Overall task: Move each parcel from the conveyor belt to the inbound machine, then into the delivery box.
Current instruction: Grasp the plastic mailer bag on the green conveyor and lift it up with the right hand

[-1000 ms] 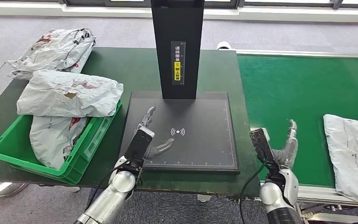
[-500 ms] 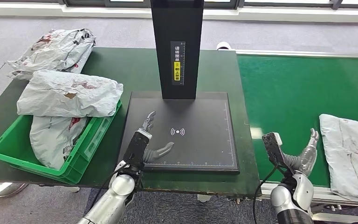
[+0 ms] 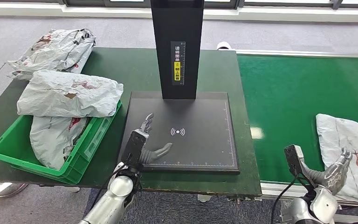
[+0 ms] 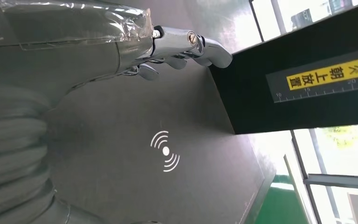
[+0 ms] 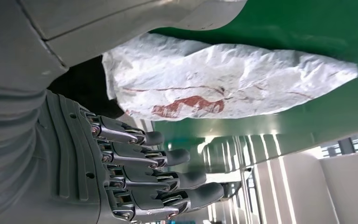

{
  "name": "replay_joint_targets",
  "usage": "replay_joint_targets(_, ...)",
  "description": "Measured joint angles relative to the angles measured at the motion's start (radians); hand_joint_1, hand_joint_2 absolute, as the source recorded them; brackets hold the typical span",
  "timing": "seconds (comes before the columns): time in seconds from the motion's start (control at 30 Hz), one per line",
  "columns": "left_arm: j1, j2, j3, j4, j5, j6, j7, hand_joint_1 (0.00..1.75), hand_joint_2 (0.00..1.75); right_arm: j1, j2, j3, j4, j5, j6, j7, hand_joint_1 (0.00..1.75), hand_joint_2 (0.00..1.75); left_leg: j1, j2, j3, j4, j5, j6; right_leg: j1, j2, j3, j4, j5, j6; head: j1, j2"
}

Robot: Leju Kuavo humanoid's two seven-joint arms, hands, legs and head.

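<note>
Reaching in from the near edge, the right hand (image 3: 332, 173) is low at the front of the conveyor belt (image 3: 289, 88), with its fingers (image 5: 168, 158) spread and nothing between them; it is empty. Its fingertips are at the near edge of a white parcel (image 3: 347, 149) with red print, which lies flat on the green belt at the right side. If they already touch the wrapping, I cannot tell. In the right wrist view the same parcel (image 5: 223, 88) lies just beyond the fingers, crumpled and long.

More to the left, the left hand (image 3: 144, 140) is over the near left part of the black scanner plate (image 3: 205, 116) of the inbound machine. Its fingers are apart and it holds nothing. The white wave symbol (image 3: 177, 132) on the plate is just beside the hand, toward the middle. In the left wrist view the fingertips (image 4: 186, 44) are near the base of the black column (image 4: 298, 84).

To the left of the plate stands the green box (image 3: 81, 161) on the dark table (image 3: 121, 70). One parcel lies inside it (image 3: 53, 137) and a second (image 3: 67, 93) rests across its top. Further back, a third parcel (image 3: 56, 49) lies on the far left corner of the table. The column (image 3: 177, 46) rises from the far edge of the plate and carries a yellow label (image 3: 177, 63).
</note>
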State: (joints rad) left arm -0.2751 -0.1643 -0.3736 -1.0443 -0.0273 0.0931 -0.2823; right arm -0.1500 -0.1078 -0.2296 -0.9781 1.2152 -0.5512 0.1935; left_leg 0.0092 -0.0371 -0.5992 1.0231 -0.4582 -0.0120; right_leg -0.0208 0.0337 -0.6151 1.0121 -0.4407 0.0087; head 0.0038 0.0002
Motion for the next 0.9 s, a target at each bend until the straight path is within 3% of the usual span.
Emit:
replay_joint_targets(0.4,0.035,-0.002,0.020,-0.011,0.035,0.024,0.006,0.00,1.75,0.101,0.022,-0.094,-0.049,0.088,0.047,0.021,0.00,1.75,0.000,0.000,-0.001,0.000,-0.001,0.001,0.000,-0.001,0.000,0.000,-0.001,0.001,0.000,0.000)
replay_joint_targets(0.9,0.040,-0.002,0.026,-0.003,0.058,0.032,-0.003,0.00,1.75,0.101,0.026,-0.135,-0.051,0.147,0.101,0.074,0.00,1.75,0.000,0.000,-0.001,0.000,-0.001,0.001,0.000,-0.001,0.000,0.000,-0.001,0.001,0.000,0.000)
